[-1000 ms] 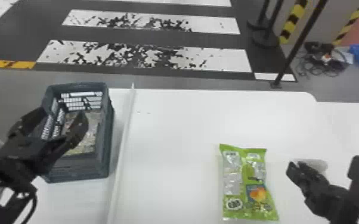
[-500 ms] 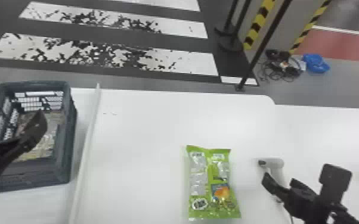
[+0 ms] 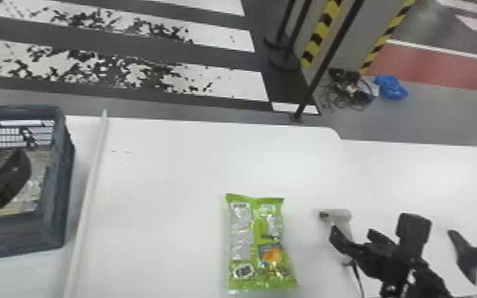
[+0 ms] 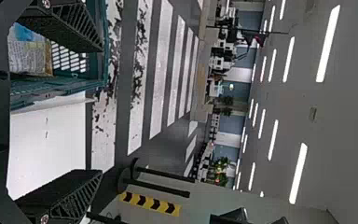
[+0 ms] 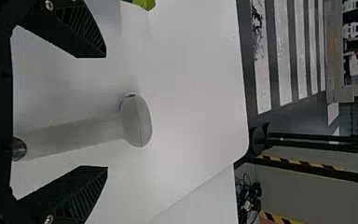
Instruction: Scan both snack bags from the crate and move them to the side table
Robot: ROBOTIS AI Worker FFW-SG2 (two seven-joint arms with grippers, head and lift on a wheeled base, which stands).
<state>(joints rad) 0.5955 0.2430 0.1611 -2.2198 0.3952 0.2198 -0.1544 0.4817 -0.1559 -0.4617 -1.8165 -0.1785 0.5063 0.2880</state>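
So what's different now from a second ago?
The head view has swung to the robot's right, so everything sits further left in it. The right gripper has moved right and back toward the robot, uncovering more of the handheld scanner. Nothing was grasped or released. The scanner, green snack bag and crate stayed put on the tabletop.

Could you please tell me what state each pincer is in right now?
Left pincer: open, holding nothing.
Right pincer: open, its fingers apart and not gripping the pale scanner.
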